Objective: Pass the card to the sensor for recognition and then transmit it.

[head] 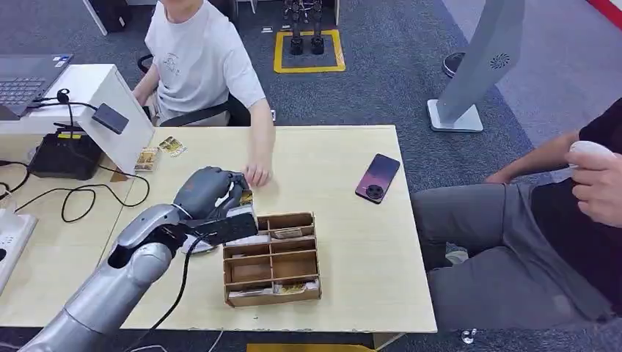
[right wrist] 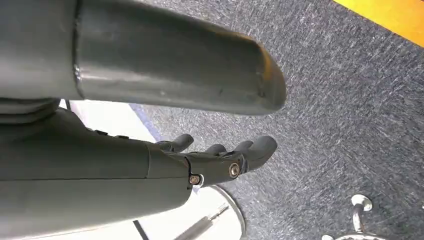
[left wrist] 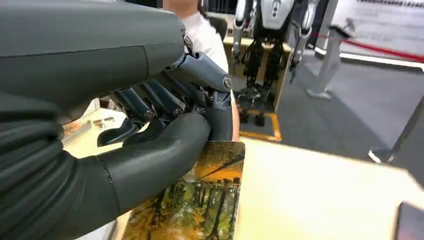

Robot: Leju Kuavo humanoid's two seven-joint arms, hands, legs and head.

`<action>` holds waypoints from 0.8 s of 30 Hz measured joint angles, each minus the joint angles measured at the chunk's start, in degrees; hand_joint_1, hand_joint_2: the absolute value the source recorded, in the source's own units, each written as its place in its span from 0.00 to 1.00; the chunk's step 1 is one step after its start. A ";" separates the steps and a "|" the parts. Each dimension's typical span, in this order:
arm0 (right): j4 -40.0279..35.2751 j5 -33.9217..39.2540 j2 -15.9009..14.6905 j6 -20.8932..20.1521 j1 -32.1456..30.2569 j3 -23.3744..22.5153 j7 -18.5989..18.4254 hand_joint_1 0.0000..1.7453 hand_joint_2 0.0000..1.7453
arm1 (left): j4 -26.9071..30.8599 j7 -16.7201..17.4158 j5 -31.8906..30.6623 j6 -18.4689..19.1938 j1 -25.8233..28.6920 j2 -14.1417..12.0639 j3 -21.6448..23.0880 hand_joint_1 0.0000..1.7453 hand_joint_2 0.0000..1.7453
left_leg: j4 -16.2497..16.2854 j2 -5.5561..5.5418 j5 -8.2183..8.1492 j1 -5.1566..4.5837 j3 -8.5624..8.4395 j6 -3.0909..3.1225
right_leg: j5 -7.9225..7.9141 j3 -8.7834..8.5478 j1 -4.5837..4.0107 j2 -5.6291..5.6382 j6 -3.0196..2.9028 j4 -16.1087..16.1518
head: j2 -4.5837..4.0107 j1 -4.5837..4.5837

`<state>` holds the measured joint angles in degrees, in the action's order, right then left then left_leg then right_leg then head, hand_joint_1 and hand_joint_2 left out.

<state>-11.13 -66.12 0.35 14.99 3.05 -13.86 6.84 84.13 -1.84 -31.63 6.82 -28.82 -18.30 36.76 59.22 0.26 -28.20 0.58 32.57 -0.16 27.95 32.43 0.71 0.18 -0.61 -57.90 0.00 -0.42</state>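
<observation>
- Left hand [head: 209,192]: raised over the worktop [head: 345,242] just beyond the far left corner of the organiser; thumb and fingers [left wrist: 150,112] are pressed together on a card.
- Card [left wrist: 200,205]: printed with an autumn woodland picture in orange and green, pinched between the thick thumb and the darker fingers, its free end sticking out past the hand; in the head view a sliver of it [head: 246,197] shows at the fingertips.
- Right hand [right wrist: 220,160]: hangs above grey carpet, fingers slightly apart and nearly straight, holding nothing.
- Wooden organiser [head: 271,258]: an open tray of compartments on the worktop, touching or just beside the left wrist; several compartments hold cards.
- Sensor [head: 110,117]: a small dark block on a thin stalk beside a white slanted stand, at the far left of the worktop, well apart from the held card.
- Loose cards [head: 160,152]: lie flat near the foot of the white stand.
- Seated person's hand [head: 256,174]: rests on the worktop just beside the left hand's fingertips.
- Smartphone [head: 378,177]: lies face down towards the right side of the worktop.
- Second person [head: 543,213]: seated at the right edge.
</observation>
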 joint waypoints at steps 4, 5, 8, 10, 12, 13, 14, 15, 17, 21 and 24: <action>0.02 0.07 0.00 0.07 -0.20 -0.30 0.15 0.00 0.00 | 3.38 -0.22 0.78 -0.11 -0.11 -1.22 -1.83 1.00 1.00 | 0.00 0.00 0.00 0.00 0.00 0.00 | 0.00 0.00 0.00 0.00 0.00 0.00 | 0.00 -0.02; 0.02 0.07 0.00 0.07 -0.20 -0.44 0.15 0.00 0.00 | 4.00 -0.37 0.85 -0.11 -0.11 -1.49 -2.16 1.00 1.00 | 0.00 -0.01 0.00 0.00 0.00 0.00 | 0.00 0.00 0.00 0.00 0.00 0.00 | 0.00 0.00; 0.02 0.11 0.00 0.11 -0.21 -0.79 0.17 0.00 0.00 | 5.65 -0.44 0.85 -0.41 -0.10 -2.01 -2.77 1.00 1.00 | 0.00 -0.01 0.00 0.00 0.00 0.00 | 0.00 0.00 0.00 0.00 0.00 0.00 | 0.00 -0.02; 0.02 0.11 0.00 0.17 -0.28 -0.96 0.17 0.00 0.00 | 6.36 -0.41 0.50 -0.90 -0.10 -2.16 -3.10 1.00 1.00 | 0.00 -0.01 0.00 0.00 0.00 0.00 | 0.00 0.00 0.00 0.00 0.00 0.00 | 0.00 -0.02; 0.02 -0.04 0.00 0.15 -0.34 -1.01 0.17 0.00 0.00 | 6.82 0.69 -1.24 -2.07 -0.23 -2.12 -3.63 1.00 1.00 | 0.00 -0.01 0.00 0.00 -0.01 0.00 | 0.00 0.01 0.00 0.00 0.00 0.00 | 0.00 0.00; 0.02 -0.29 0.00 0.15 -0.37 -1.01 0.17 0.00 0.00 | 6.82 1.69 -2.45 -2.49 -0.49 -2.01 -3.74 1.00 1.00 | 0.01 -0.01 0.00 0.00 -0.01 0.00 | 0.00 0.02 0.00 0.00 0.00 0.01 | 0.00 0.00; 0.02 -0.50 0.00 0.07 -0.37 -1.01 0.17 0.00 0.00 | 6.71 3.20 -3.93 -2.82 -1.02 -1.60 -3.87 1.00 1.00 | 0.01 -0.01 0.00 0.00 0.00 0.00 | 0.00 0.03 0.00 0.00 0.00 0.01 | 0.00 -0.02; 0.02 -0.76 0.00 0.00 -0.35 -1.01 0.15 0.00 0.00 | 6.17 4.50 -4.78 -2.93 -1.88 -0.97 -4.02 1.00 1.00 | 0.02 -0.03 0.01 0.00 0.01 0.00 | 0.00 0.04 0.00 -0.04 0.00 0.01 | 0.00 0.00; 0.00 -1.44 0.00 -0.20 -0.16 -1.01 -0.02 0.00 0.00 | 3.62 7.29 -6.63 -3.59 -4.69 0.64 -4.46 1.00 1.00 | 0.02 -0.10 0.06 0.00 0.04 0.00 | -0.01 0.01 0.00 -0.13 0.01 0.01 | 0.02 0.00; -0.09 -2.01 0.07 -0.88 0.46 -1.01 -0.22 0.00 0.00 | -2.66 10.25 -9.53 -4.66 -9.22 3.83 -4.83 1.00 1.00 | 0.03 -0.09 0.09 -0.01 0.04 0.01 | -0.09 0.01 0.00 -0.11 0.01 0.01 | 0.00 0.00; -0.22 -2.38 0.22 -1.05 0.84 -1.01 -0.53 0.00 0.00 | -8.54 11.76 -12.35 -6.17 -12.41 6.28 -5.33 1.00 1.00 | 0.05 -0.09 0.10 -0.01 0.05 0.01 | -0.11 0.02 0.00 -0.11 0.04 0.01 | 0.00 0.00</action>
<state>-11.34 -68.50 0.57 13.94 3.90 -14.86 6.32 75.59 9.92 -43.98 0.65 -41.23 -12.02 31.43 59.27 0.17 -28.10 0.57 32.62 -0.15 27.83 32.45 0.72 0.07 -0.57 -57.89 0.00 -0.42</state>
